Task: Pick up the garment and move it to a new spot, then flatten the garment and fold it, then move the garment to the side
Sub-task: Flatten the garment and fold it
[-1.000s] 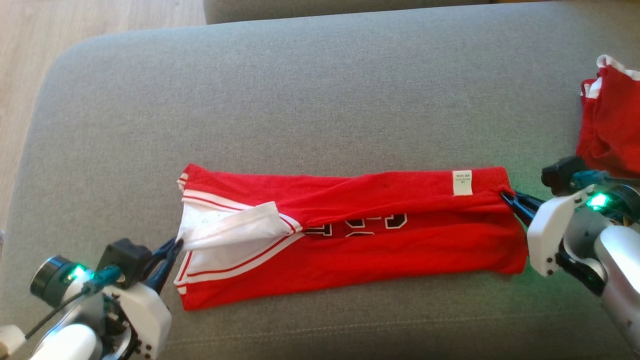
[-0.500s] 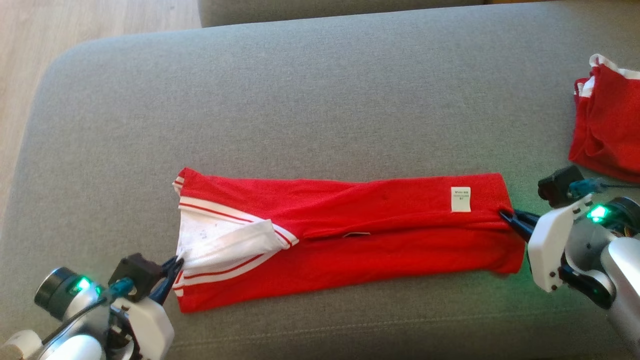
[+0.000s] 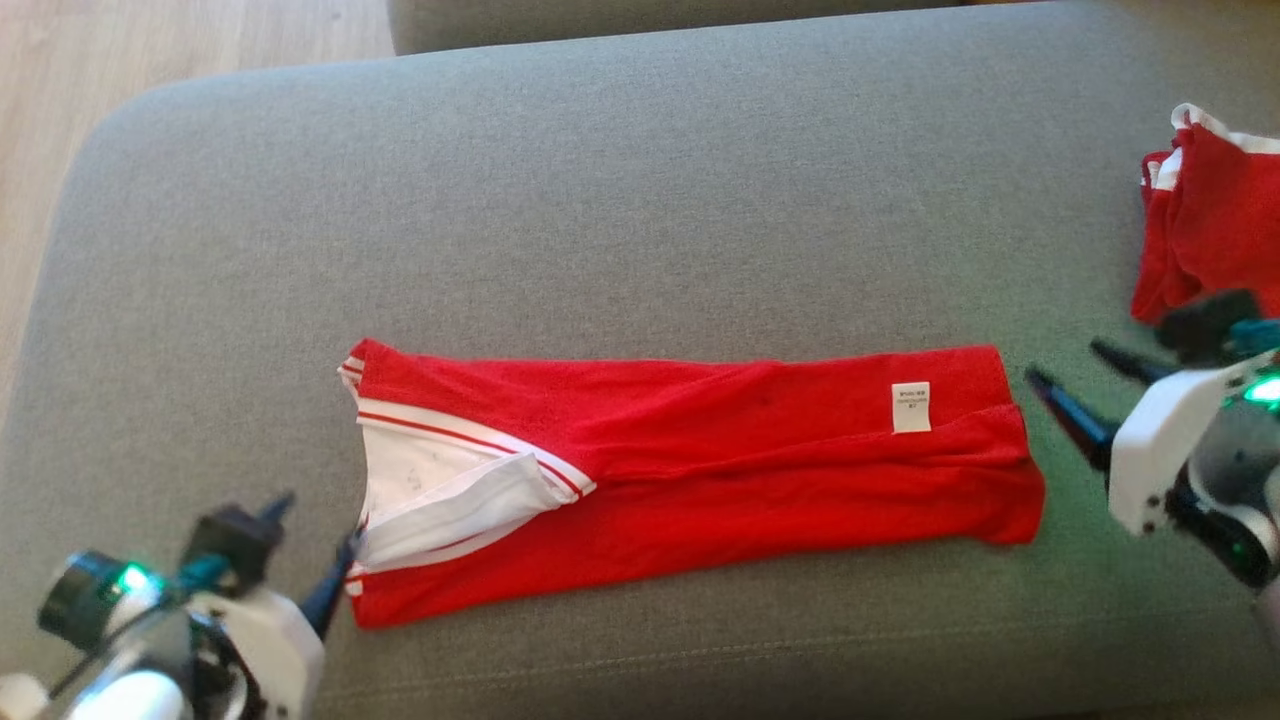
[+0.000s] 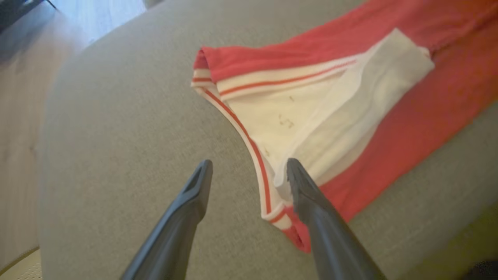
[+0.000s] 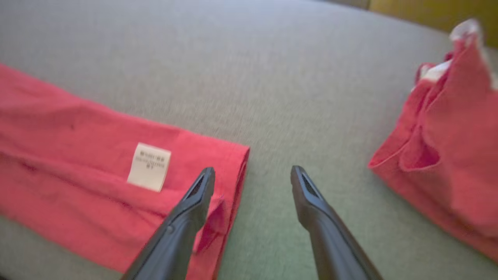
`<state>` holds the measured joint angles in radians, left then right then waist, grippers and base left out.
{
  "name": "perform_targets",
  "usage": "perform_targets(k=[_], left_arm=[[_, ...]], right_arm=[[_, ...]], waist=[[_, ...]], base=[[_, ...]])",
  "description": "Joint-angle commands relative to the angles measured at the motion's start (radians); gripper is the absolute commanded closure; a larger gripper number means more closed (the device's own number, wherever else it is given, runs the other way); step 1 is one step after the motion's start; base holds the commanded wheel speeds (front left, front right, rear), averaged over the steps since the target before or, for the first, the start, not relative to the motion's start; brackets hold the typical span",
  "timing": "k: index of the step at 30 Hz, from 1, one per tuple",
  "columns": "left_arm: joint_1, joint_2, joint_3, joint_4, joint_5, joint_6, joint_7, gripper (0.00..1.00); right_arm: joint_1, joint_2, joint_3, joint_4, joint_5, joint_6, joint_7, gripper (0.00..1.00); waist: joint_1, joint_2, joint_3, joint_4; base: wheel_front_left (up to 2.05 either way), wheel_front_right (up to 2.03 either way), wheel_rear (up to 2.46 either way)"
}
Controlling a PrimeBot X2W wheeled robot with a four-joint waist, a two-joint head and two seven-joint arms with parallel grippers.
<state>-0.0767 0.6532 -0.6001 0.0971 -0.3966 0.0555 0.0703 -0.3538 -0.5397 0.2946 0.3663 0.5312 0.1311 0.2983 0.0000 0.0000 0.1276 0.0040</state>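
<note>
Lower left: our left gripper (image 3: pixel 312 525) gaping, empty, beside end of red jersey (image 3: pixel 700 470) — long folded strip mid-frame on grey sofa cushion (image 3: pixel 600 200). Right edge: right gripper (image 3: pixel 1063 362) spread wide, nothing held. We judge lengthwise fold done; next needs regrip at ends, fold across. Upper right: second red garment (image 3: pixel 1210 220).

We see a grey fabric couch seat (image 3: pixel 640 200) with a rounded left corner. Pale wood floor (image 3: pixel 150 40) is at the upper left. A second grey cushion (image 3: pixel 650 15) sits behind the far edge. A bunched red cloth with white trim (image 3: pixel 1215 215) lies on the seat's right end.
</note>
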Motion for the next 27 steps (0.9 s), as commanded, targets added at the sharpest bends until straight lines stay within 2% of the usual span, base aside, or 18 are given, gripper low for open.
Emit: perform_targets(k=[1, 3, 7, 11, 17, 21, 25, 27], left_arm=[[-0.061, 0.020, 0.069, -0.034, -0.011, 0.021, -0.029, 0.00], [-0.075, -0.013, 0.122, -0.048, -0.038, 0.063, -0.094, 0.00], [-0.092, -0.118, 0.254, -0.094, -0.123, 0.152, -0.267, 0.00], [-0.074, -0.211, 0.346, -0.136, -0.170, 0.174, -0.326, 0.00], [-0.005, -0.349, 0.466, -0.204, -0.096, 0.137, -0.332, 0.00], [0.053, -0.455, 0.533, -0.204, -0.034, 0.088, -0.332, 0.00], [0.090, -0.522, 0.580, -0.180, 0.041, 0.030, -0.332, 0.00], [0.099, -0.538, 0.591, -0.163, 0.078, -0.001, -0.332, 0.00]], right_arm=[[0.002, -0.002, -0.021, -0.038, -0.021, 0.000, -0.032, 0.00], [-0.002, 0.044, -0.088, -0.042, -0.062, 0.000, -0.100, 0.00], [0.007, 0.183, -0.226, -0.065, -0.112, 0.000, -0.246, 0.00], [0.033, 0.302, -0.289, -0.111, -0.176, 0.000, -0.376, 0.00], [0.106, 0.441, -0.331, -0.118, -0.242, 0.000, -0.469, 0.00], [0.155, 0.476, -0.344, -0.086, -0.265, 0.000, -0.483, 0.00], [0.179, 0.487, -0.373, -0.051, -0.255, 0.000, -0.491, 0.00], [0.182, 0.489, -0.382, -0.029, -0.234, 0.000, -0.490, 0.00]], waist=[[0.0000, 0.0000, -0.001, 0.000], [0.0000, 0.0000, -0.004, 0.001], [0.0000, 0.0000, -0.017, 0.003], [0.0000, 0.0000, -0.035, -0.003], [0.0000, 0.0000, -0.056, -0.020], [0.0000, 0.0000, -0.060, -0.029], [0.0000, 0.0000, -0.065, -0.035], [0.0000, 0.0000, -0.065, -0.035]], base=[[0.00, 0.00, 0.00], [0.00, 0.00, 0.00], [0.00, 0.00, 0.00], [0.00, 0.00, 0.00], [0.00, 0.00, 0.00], [0.00, 0.00, 0.00], [0.00, 0.00, 0.00], [0.00, 0.00, 0.00]])
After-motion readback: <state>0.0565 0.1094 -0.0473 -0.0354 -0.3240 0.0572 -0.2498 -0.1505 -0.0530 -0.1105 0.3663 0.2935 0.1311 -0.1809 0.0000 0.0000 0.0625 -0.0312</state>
